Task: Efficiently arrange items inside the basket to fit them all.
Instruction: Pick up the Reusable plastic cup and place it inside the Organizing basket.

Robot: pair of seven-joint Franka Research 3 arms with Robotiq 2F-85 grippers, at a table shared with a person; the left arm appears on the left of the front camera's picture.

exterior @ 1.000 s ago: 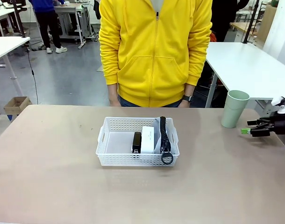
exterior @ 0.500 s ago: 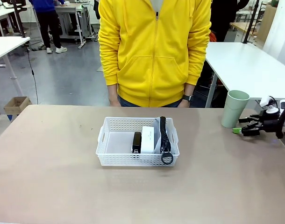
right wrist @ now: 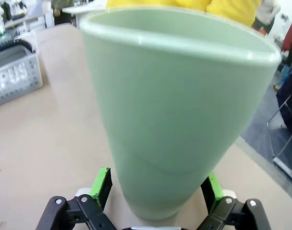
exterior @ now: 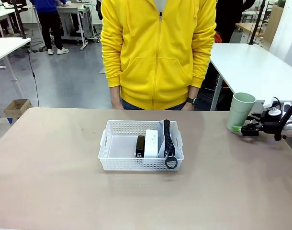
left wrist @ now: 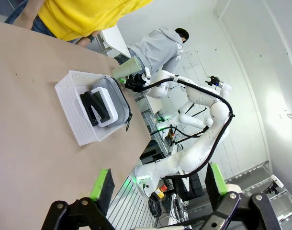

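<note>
- The left gripper (left wrist: 158,182) holds its fingers (left wrist: 102,186) spread wide with nothing between them. It hangs high above the table (exterior: 50,182), well apart from everything.
- The basket (exterior: 130,164) sits mid-table in front of the person in the yellow hoodie (exterior: 158,52). Its left part is bare.
- Inside it, from left to right, are the black stapler (exterior: 140,145), the small white box (exterior: 151,143) and the grey pouch (exterior: 167,138). The pouch stands on edge against the right wall, zipper up, with its ring at the front rim. All three are packed side by side.
- The pale green cup (exterior: 240,111) stands upright on the table, well to the right of the basket. It is the one item not yet in.
- The right gripper (exterior: 241,129) is low at the cup's foot, jaws wide, one green pad on each side of the lower wall. The right wrist view does not show whether either pad touches it.
- Step in hand, as I judge it: taking hold of the cup, the last item.
- The next move calls for closing squarely on the tapered wall without tipping the cup, then lifting it across to the basket's free left part. The cup is taller than the shallow walls, so it should go down gently there.
</note>
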